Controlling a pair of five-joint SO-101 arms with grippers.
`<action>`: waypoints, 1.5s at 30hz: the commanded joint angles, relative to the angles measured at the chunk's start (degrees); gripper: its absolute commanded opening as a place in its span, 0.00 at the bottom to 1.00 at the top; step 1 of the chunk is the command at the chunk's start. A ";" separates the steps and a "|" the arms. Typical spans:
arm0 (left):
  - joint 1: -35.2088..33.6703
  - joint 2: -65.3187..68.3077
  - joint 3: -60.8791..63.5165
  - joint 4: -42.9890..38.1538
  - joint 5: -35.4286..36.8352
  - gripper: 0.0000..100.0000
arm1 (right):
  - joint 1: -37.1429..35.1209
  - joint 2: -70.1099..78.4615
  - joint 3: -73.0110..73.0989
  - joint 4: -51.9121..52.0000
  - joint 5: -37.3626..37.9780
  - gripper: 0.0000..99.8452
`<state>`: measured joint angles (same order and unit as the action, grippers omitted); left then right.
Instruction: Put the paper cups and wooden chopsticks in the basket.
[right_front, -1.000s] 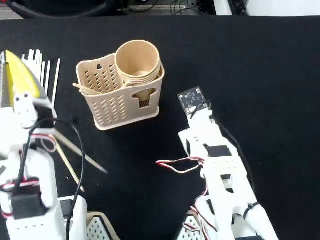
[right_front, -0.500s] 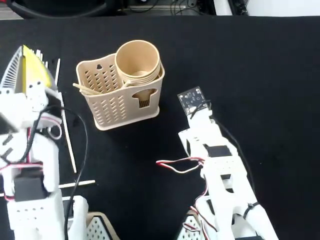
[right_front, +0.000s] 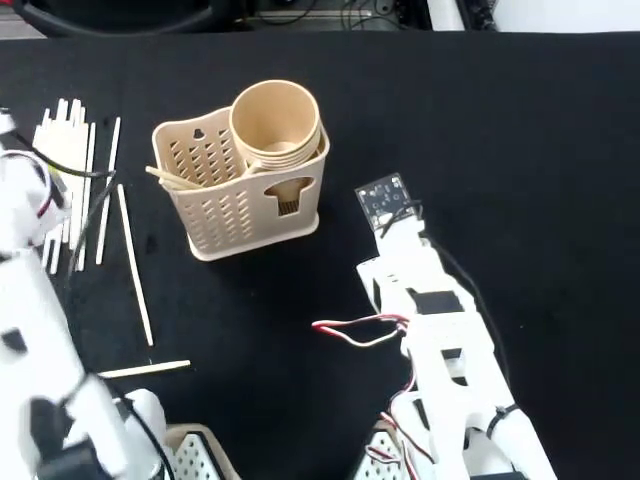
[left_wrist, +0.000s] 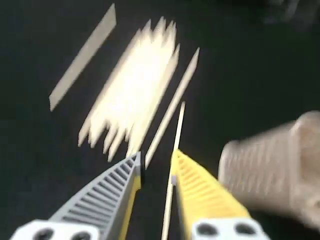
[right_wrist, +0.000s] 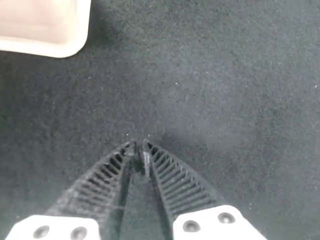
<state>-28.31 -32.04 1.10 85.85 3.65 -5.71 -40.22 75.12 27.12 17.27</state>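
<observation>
The beige basket (right_front: 240, 200) holds a stack of paper cups (right_front: 275, 125) and some chopsticks (right_front: 170, 180). A pile of wooden chopsticks (right_front: 68, 165) lies at the far left, also blurred in the left wrist view (left_wrist: 132, 92). One loose chopstick (right_front: 133, 265) lies beside the pile and another (right_front: 145, 370) lies nearer the front. My left gripper (left_wrist: 156, 159) hovers over the loose chopstick (left_wrist: 172, 175), slightly open and holding nothing. The basket (left_wrist: 270, 165) is to its side. My right gripper (right_wrist: 137, 147) is shut and empty over bare cloth, near the basket's corner (right_wrist: 45, 30).
The left arm (right_front: 30, 300) stands along the table's left edge. The right arm (right_front: 425, 310) lies to the right of the basket, with red and white wires (right_front: 355, 330) looping out. The table is covered in black cloth (right_front: 500, 150).
The left arm lowered its gripper and moved it towards the front. The two loose chopsticks shifted, one now lying along the pile and one crosswise near the front. The right arm stayed still.
</observation>
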 joint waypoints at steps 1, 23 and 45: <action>-0.75 8.97 -4.53 9.32 -5.98 0.13 | -0.70 -1.71 -0.40 -1.05 0.35 0.01; 4.44 51.60 -3.65 -13.63 -10.90 0.13 | -0.62 -1.71 -0.40 -1.05 0.35 0.01; 7.16 55.65 -15.96 -8.35 -7.56 0.03 | -0.53 -1.71 -0.48 -1.05 0.35 0.01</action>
<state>-22.24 30.29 -12.09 76.09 -4.35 -5.71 -40.22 75.12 27.12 17.27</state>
